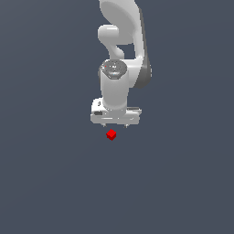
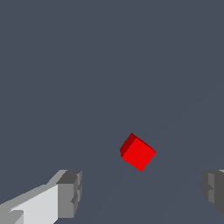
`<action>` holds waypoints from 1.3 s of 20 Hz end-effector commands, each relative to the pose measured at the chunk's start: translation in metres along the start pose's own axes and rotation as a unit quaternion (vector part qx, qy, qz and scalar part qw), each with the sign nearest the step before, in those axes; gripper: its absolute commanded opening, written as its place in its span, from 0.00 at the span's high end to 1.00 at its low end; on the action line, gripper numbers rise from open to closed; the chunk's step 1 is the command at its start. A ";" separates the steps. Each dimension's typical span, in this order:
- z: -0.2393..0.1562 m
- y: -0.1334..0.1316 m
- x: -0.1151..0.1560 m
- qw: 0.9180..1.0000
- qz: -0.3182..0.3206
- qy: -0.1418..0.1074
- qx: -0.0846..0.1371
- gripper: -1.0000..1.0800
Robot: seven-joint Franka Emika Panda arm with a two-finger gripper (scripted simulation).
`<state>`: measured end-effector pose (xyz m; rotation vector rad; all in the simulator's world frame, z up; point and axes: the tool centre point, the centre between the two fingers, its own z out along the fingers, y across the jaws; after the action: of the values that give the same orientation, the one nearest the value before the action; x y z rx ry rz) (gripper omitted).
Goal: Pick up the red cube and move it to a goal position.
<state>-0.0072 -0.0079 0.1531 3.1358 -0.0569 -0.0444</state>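
The red cube (image 1: 111,135) is a tiny bright red block on the dark grey floor, just below the white gripper (image 1: 114,125) in the exterior view. The gripper points down and is open, with its two short fingertips spread wider than the cube. It holds nothing. In the wrist view the red cube (image 2: 138,152) lies turned at an angle on the floor, apart from both grey finger pads (image 2: 70,192), which stand wide apart at the picture's edge. The cube is not between the fingers.
The white arm (image 1: 121,55) rises behind the gripper to the top of the exterior view. The dark grey floor (image 1: 50,173) spreads all around. No goal marker shows.
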 end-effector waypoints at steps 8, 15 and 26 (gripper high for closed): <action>0.008 0.002 -0.001 1.000 0.020 0.001 0.000 0.04; 0.034 0.008 -0.005 0.997 0.080 0.003 0.001 0.04; 0.099 0.020 -0.017 0.973 0.231 0.010 0.004 0.04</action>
<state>-0.0258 -0.0264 0.0626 3.0543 -0.7192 -0.0150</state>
